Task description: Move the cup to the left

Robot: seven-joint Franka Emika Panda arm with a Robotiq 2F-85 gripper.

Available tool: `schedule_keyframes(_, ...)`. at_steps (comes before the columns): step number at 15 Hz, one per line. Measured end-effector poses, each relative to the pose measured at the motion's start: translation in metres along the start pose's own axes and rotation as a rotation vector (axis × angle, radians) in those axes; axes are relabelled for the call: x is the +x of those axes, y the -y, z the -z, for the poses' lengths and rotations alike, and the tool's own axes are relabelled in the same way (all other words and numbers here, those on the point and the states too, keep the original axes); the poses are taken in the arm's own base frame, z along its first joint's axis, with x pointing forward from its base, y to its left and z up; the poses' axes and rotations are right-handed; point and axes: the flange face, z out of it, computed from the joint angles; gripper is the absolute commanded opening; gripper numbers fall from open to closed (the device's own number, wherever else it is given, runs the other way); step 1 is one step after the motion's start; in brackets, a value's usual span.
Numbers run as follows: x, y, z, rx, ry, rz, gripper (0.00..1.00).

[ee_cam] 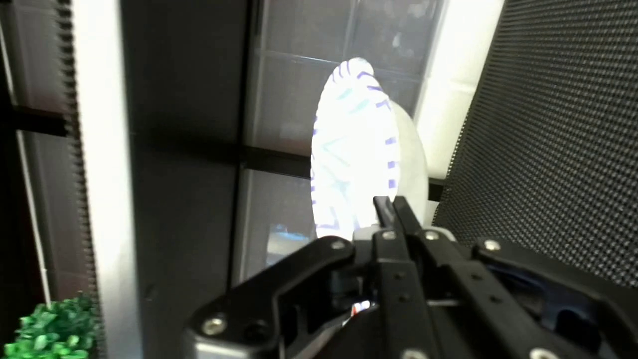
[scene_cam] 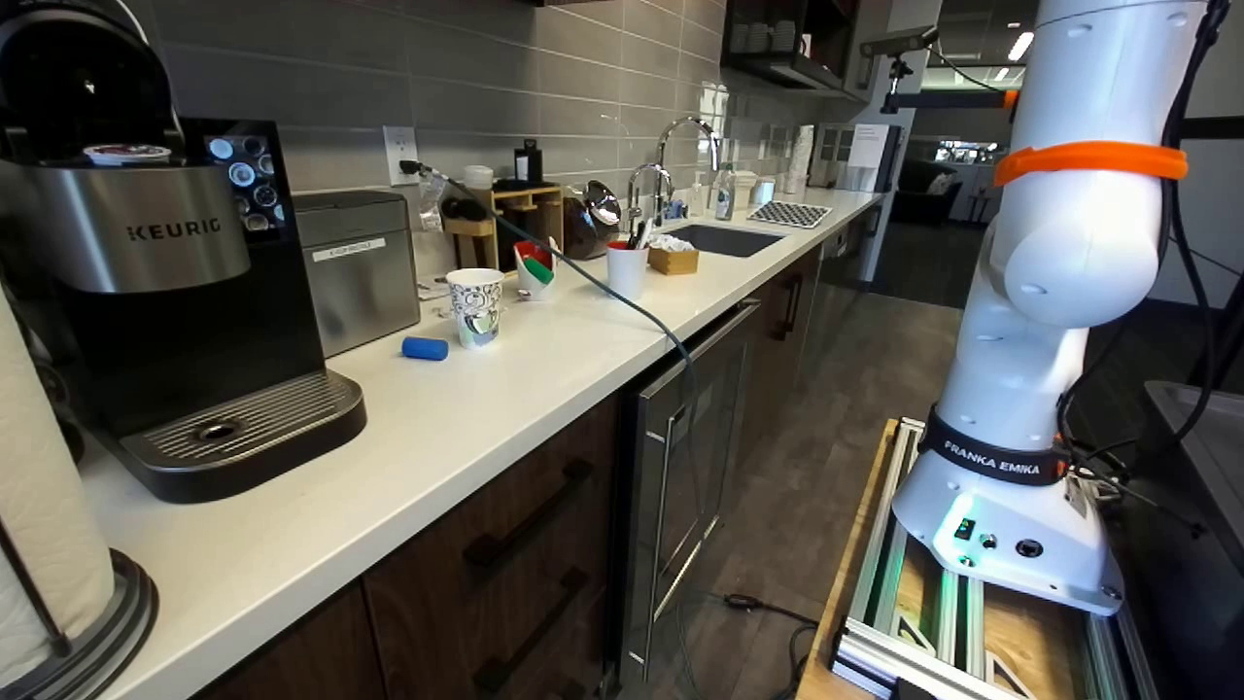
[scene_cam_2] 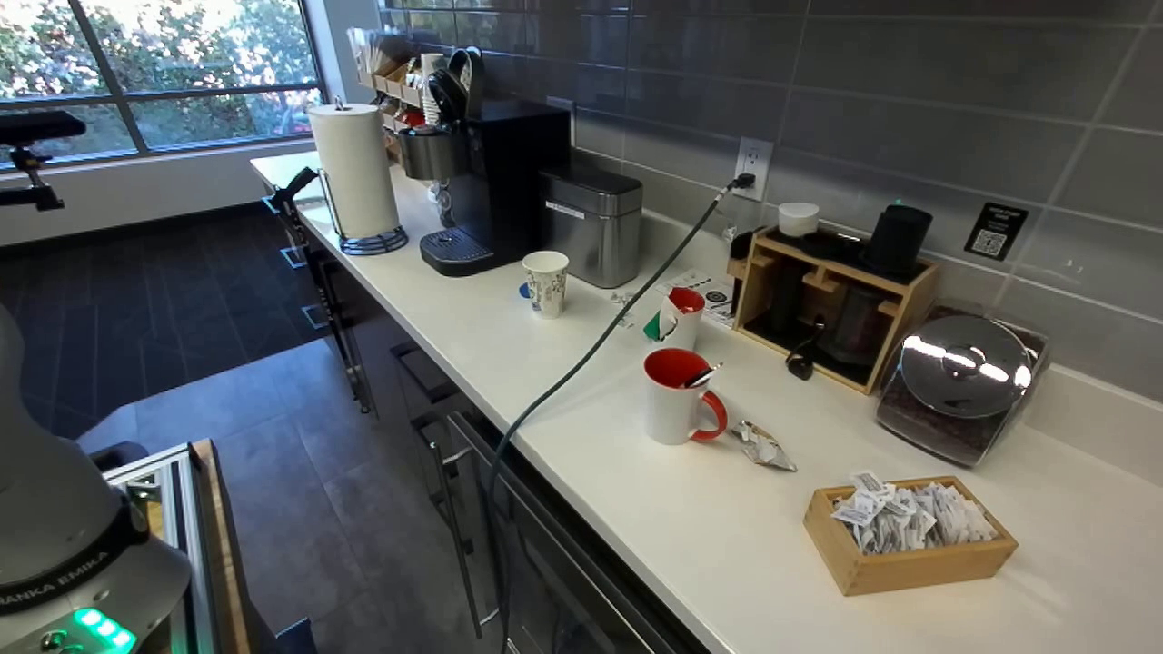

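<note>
The cup is a white paper cup with dark swirly and bluish printed marks. It stands upright on the counter in both exterior views [scene_cam: 476,309] [scene_cam_2: 546,289]. A small blue cylinder [scene_cam: 425,348] lies close beside it. My gripper [ee_cam: 392,199] shows only in the wrist view; the hand is outside both exterior views. Its two black fingers are together, with nothing seen between them. Behind the fingertips is a large, overexposed white shape with purple marks [ee_cam: 354,149]; I cannot tell what it is or how far away.
A Keurig coffee machine [scene_cam: 282,418] and a metal canister [scene_cam: 360,272] stand near the cup. A dark cable [scene_cam_2: 581,363] crosses the counter. A red-rimmed mug [scene_cam_2: 668,409], a wooden box of packets [scene_cam_2: 918,572] and paper towels [scene_cam_2: 359,173] stand along it. Black mesh [ee_cam: 553,139] fills the wrist view's right.
</note>
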Motion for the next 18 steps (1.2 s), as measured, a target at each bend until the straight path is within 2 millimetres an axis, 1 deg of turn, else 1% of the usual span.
schedule_keyframes(2,-0.01,-0.025,0.03,0.013,-0.046,-0.065,0.0)
schedule_keyframes(4,-0.013,-0.041,0.06,0.053,-0.107,-0.137,0.0)
schedule_keyframes(5,-0.015,-0.045,0.074,0.078,-0.126,-0.174,0.0)
schedule_keyframes(7,-0.022,-0.045,0.102,0.137,-0.135,-0.235,0.0)
schedule_keyframes(9,-0.033,-0.038,0.127,0.211,-0.106,-0.267,0.0)
schedule_keyframes(12,-0.044,-0.014,0.161,0.341,-0.02,-0.274,0.0)
schedule_keyframes(14,-0.043,0.002,0.18,0.42,0.025,-0.281,0.0)
schedule_keyframes(16,-0.037,0.016,0.197,0.484,0.058,-0.295,0.01)
schedule_keyframes(17,-0.036,0.019,0.201,0.491,0.06,-0.297,0.01)
schedule_keyframes(18,-0.035,0.017,0.203,0.484,0.055,-0.297,0.01)
